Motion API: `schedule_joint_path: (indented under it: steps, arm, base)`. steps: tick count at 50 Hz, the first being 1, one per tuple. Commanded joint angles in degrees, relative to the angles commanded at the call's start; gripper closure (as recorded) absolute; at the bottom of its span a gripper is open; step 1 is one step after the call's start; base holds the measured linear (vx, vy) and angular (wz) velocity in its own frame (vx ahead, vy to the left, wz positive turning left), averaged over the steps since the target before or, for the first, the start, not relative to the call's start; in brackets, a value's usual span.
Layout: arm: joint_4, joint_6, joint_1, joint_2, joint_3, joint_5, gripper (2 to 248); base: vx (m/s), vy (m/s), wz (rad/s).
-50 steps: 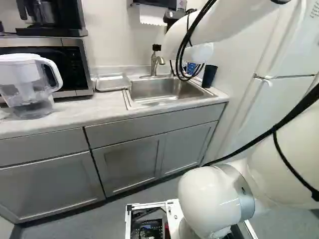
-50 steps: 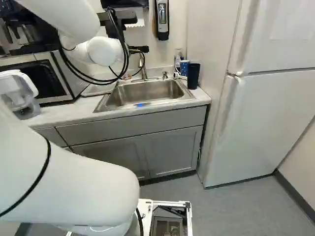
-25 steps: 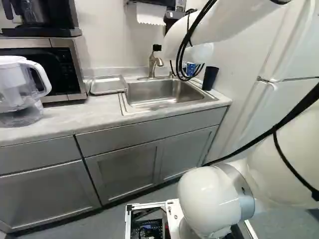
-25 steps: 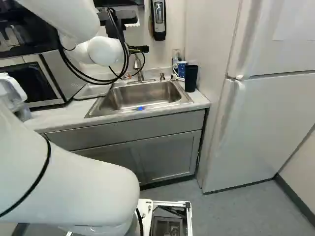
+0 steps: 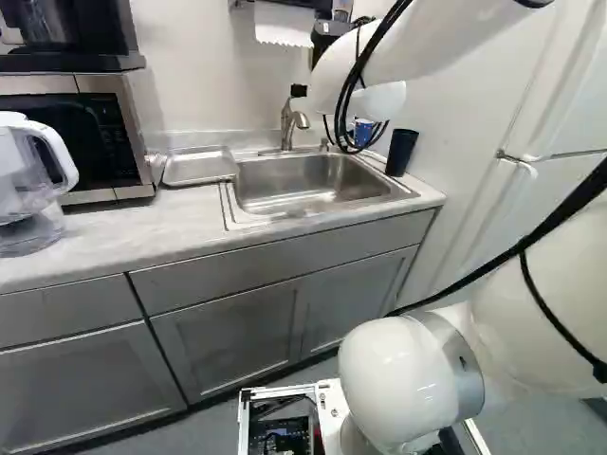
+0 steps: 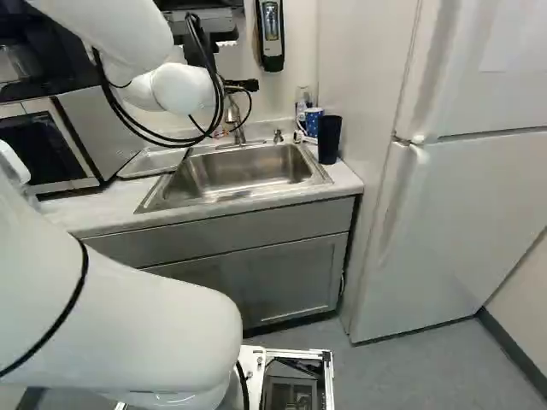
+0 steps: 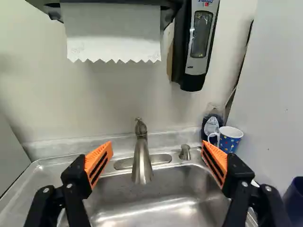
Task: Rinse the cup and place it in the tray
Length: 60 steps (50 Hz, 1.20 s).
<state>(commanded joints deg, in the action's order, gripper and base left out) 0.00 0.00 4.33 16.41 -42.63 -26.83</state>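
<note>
The gripper (image 7: 157,146) is wide and empty, likely so it can grab the spotted cup (image 7: 230,143), which sits by the sink (image 7: 165,205), maybe for easy washing.

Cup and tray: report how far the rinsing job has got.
Nothing looks done: the patterned mug and dark tumbler both stand beside the sink, and the tray is bare. In hand: nothing; the gripper is open facing the faucet, where no water shows. Left: probably choosing and gripping the cup, rinsing it, then setting it in the tray.
</note>
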Motion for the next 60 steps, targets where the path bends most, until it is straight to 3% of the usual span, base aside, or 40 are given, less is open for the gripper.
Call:
schedule_joint_path:
  steps: [60]
  arm:
    - [0.0, 0.0, -0.19, -0.43, -0.36, 0.0, 3]
  base:
    - [0.0, 0.0, 0.0]
